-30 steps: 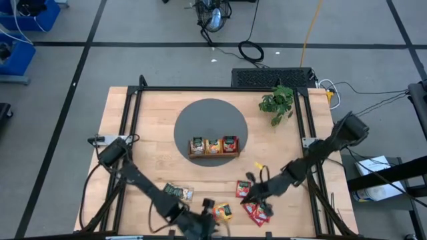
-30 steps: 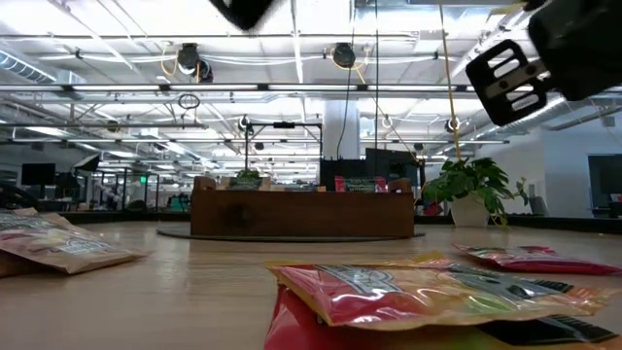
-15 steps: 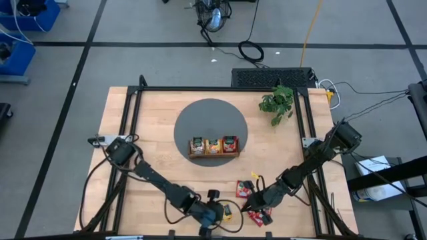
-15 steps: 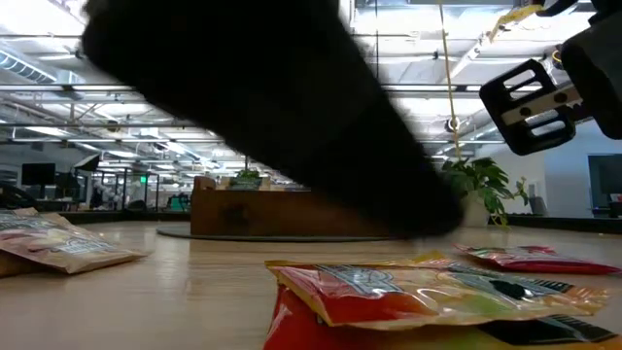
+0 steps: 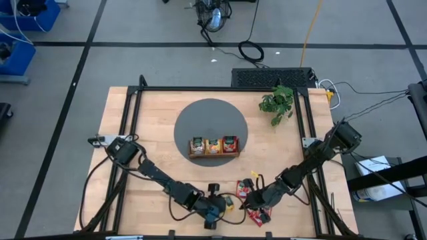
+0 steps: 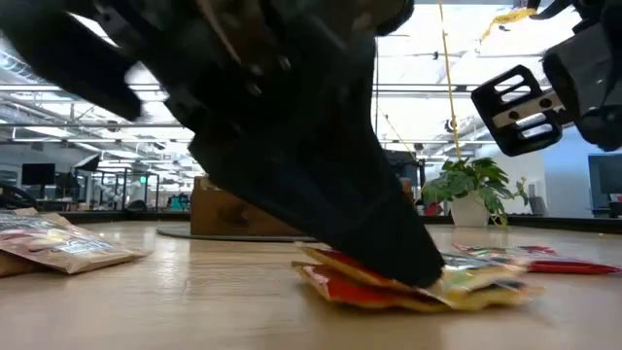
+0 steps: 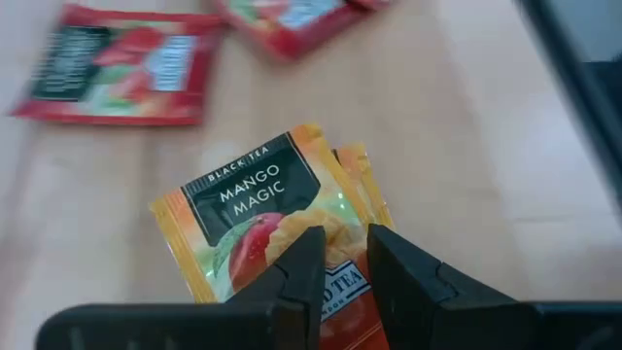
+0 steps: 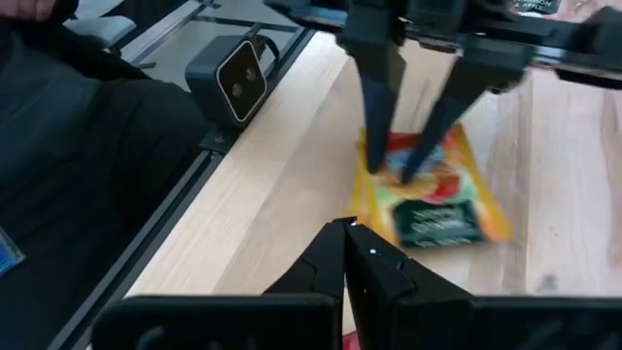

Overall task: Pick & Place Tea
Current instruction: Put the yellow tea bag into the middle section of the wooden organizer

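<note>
Tea sachets lie scattered along the near edge of the desk (image 5: 153, 133) — and my left hand (image 7: 337, 261) is down on one of them, an orange-yellow "Mango Magic" packet (image 7: 255, 209). My two dark fingers (image 7: 301, 262) stand spread, one to each side of the packet's near end, tips pressed at its surface; nothing is gripped yet. A second orange sachet shows from under the first, so I may be sitting on a small stack.

Red sachets (image 7: 121, 63) lie just beyond the mango one. Seen from above, my left hand (image 5: 215, 208) is near the front middle of the desk, and my right hand (image 5: 245, 200) hovers close beside it, fingers shut and empty, over the red packets (image 5: 259, 215). The wooden tray (image 5: 213, 146) waits well apart on the grey round mat (image 5: 211, 110), its three compartments already showing green, orange and red packets.

By my reckoning this is the grasp step for an orange sachet. The next move calls for closing on the top packet alone, lifting it without dragging its neighbour, then carrying it to the tray's middle, orange compartment.
</note>
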You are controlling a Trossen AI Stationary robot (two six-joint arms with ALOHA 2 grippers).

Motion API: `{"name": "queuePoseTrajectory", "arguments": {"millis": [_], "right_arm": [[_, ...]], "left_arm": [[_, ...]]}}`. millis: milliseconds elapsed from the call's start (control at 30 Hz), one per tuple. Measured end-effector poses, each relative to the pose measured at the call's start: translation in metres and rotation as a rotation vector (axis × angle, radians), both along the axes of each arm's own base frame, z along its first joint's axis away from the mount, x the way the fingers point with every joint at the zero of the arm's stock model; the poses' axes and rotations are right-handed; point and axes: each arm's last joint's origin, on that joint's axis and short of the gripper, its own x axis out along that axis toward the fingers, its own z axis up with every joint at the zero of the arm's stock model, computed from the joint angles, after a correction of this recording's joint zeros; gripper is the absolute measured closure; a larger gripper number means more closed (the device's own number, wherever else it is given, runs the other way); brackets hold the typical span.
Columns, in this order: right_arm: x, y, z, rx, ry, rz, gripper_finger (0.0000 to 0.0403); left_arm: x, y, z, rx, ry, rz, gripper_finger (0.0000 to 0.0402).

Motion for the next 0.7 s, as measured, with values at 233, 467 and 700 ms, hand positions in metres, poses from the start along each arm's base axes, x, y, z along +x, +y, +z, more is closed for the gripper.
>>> {"name": "queuePoseTrajectory", "arguments": {"millis": [233,467,700], "right_arm": [[0.005,-0.008,0.0,-0.031,-0.021,-0.094,0.0402],[0.016,-0.028,-0.004,0.022,0.043,-0.239,0.0402],[0.024,-0.058,-0.015,0.113,0.266,-0.281,0.037]], "left_arm": [[0.002,0.011,-0.002,0.023,0.016,0.085,0.0314],[0.002,0.012,-0.004,0.02,-0.016,0.213,0.0314],[0.004,0.013,-0.019,0.054,-0.025,0.261,0.0314]]}}
